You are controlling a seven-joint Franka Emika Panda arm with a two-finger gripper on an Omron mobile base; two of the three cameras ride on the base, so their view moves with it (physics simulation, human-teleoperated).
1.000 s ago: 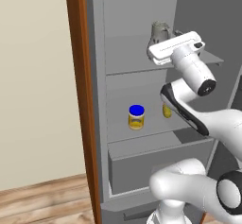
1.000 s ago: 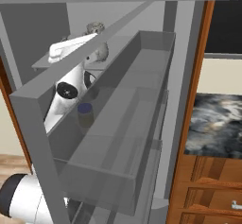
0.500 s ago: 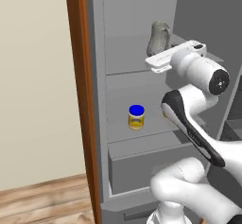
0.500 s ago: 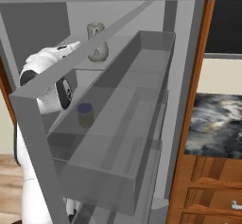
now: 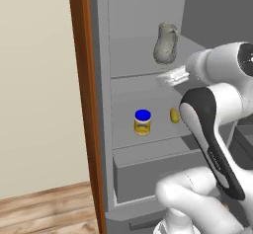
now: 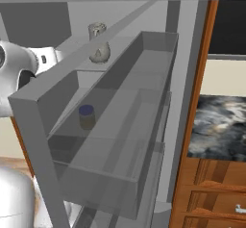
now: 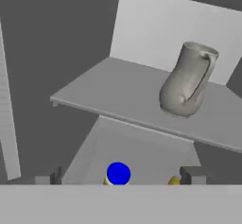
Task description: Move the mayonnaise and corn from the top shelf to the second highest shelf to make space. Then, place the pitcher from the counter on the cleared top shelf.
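Observation:
The grey pitcher (image 5: 165, 43) stands upright on the top shelf (image 5: 131, 73), also seen as pitcher (image 7: 187, 80) on the shelf board (image 7: 108, 93) and pitcher (image 6: 98, 44). One level below, on the second highest shelf (image 5: 148, 140), sit the blue-lidded mayonnaise (image 5: 142, 122) and, to its right, the small yellow corn (image 5: 174, 115). My gripper (image 5: 167, 78) hovers in front of the top shelf's front edge, below and clear of the pitcher. It is open (image 7: 122, 176), with nothing between its fingers; the mayonnaise lid (image 7: 118, 173) and the corn (image 7: 174, 181) show beyond it.
A grey drawer front (image 5: 153, 174) sits under the second shelf. The open fridge door with its grey bins (image 6: 129, 126) stands to the right. The brown fridge side panel (image 5: 84, 104) is on the left. The marbled counter (image 6: 221, 123) and wooden drawers (image 6: 211, 193) lie further right.
My hand has drawn back and dropped from in front of the pitcher to the shelf's front edge, and the arm has swung. The pitcher stays standing on the top shelf.

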